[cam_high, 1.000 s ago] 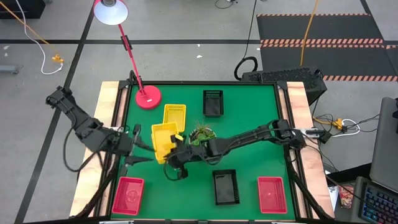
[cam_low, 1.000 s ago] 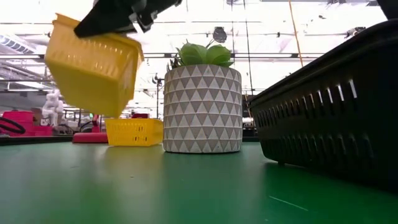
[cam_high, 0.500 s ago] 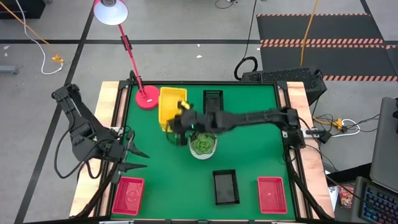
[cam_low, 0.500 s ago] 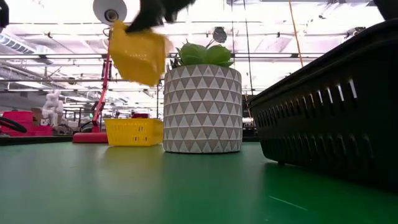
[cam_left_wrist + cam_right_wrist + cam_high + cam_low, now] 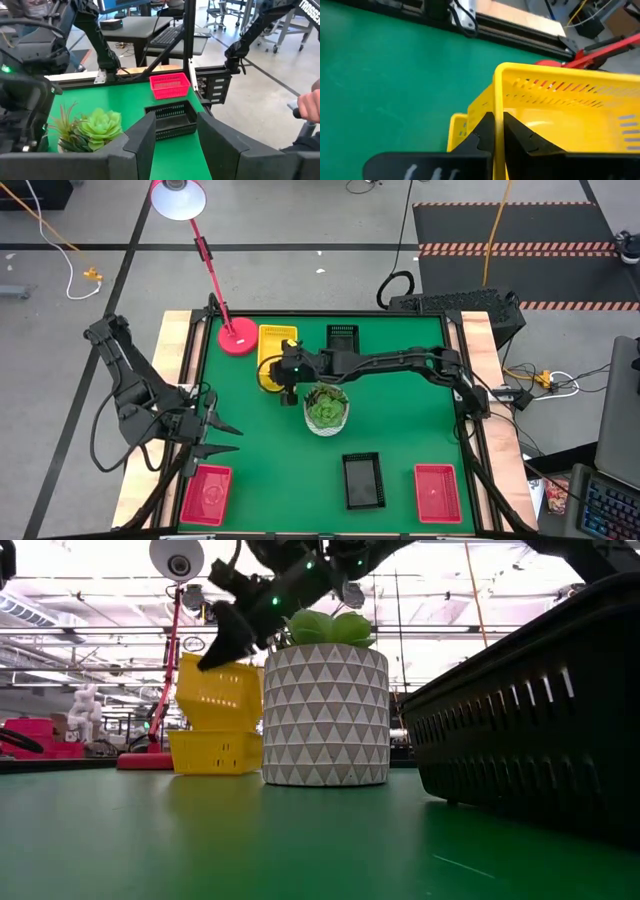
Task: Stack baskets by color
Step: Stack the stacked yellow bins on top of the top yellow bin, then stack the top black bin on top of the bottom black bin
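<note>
My right gripper [image 5: 291,370] reaches in from the table's right and is shut on a yellow basket [image 5: 218,695]. This basket hangs right over a second yellow basket [image 5: 214,752] that rests flat on the green table at the far left. Whether the two touch, I cannot tell. Two black baskets [image 5: 342,342] [image 5: 362,480] and two red baskets [image 5: 207,492] [image 5: 435,488] lie apart on the table. My left gripper [image 5: 222,436] stands open at the table's left edge with nothing between its fingers [image 5: 145,140]. My right gripper pinches the upper yellow basket's short near-end wall [image 5: 498,107], one finger inside the basket and one outside. The fingers come nearly level from the table's right, slanting down, and lie along that wall. The basket sits tilted, near end up, its bottom at the lower basket's rim [image 5: 212,732].
A potted succulent [image 5: 325,408] stands just near of the yellow baskets, under my right arm. The round red lamp base [image 5: 238,338] and its slanting pole [image 5: 212,270] stand left of them at the far edge. Open green surface lies between the plant and the near baskets.
My right gripper has carried the yellow basket from left of the plant toward the far edge, over the second yellow basket, and lowered it to that basket's rim; the basket is still tilted, near end up. My left gripper has drifted slightly toward the near edge.
</note>
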`<state>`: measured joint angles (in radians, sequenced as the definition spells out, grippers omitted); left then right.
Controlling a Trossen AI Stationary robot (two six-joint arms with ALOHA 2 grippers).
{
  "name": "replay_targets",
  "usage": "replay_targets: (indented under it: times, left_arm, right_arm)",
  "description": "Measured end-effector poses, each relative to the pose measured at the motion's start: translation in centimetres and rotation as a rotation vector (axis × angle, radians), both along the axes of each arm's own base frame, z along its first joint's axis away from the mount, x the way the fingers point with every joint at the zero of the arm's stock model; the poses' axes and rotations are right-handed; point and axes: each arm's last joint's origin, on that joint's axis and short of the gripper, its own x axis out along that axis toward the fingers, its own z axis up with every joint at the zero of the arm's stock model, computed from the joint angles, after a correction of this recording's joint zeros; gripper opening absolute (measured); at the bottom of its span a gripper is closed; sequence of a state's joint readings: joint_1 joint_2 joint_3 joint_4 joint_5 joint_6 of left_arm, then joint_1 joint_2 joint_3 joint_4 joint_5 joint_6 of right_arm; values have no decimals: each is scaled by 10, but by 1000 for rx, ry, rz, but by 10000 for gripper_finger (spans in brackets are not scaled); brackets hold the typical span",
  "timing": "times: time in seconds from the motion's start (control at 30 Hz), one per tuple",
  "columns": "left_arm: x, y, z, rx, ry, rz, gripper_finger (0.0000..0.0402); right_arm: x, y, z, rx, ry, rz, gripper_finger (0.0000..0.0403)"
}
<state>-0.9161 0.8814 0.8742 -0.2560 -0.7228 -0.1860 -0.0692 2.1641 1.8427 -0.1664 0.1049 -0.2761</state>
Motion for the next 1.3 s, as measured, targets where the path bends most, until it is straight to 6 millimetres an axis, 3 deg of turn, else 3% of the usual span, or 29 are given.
replay_targets:
  times: [0.27, 0.7, 0.83, 1.03, 1.23, 1.3]
  left_arm:
    - [2, -2, 0, -9, -3, 9, 147]
    - [3, -3, -1, -5, -1, 23, 147]
    - [4, -3, -3, -2, -1, 49, 147]
    - [5, -4, -3, 14, -3, 66, 147]
    - [5, -3, -3, 27, -9, 86, 147]
    - [6, -2, -3, 35, -11, 99, 147]
  right_arm:
    - [2, -12, -20, 52, 52, -50, 9]
    - [1, -9, -34, 121, 58, -35, 31]
    - [-1, -10, -44, 133, 45, -43, 73]
    - [-4, -8, -55, 167, 50, -65, 167]
    - [1, 17, -44, 136, -27, 8, 235]
    - [0, 22, -26, 79, -88, 26, 244]
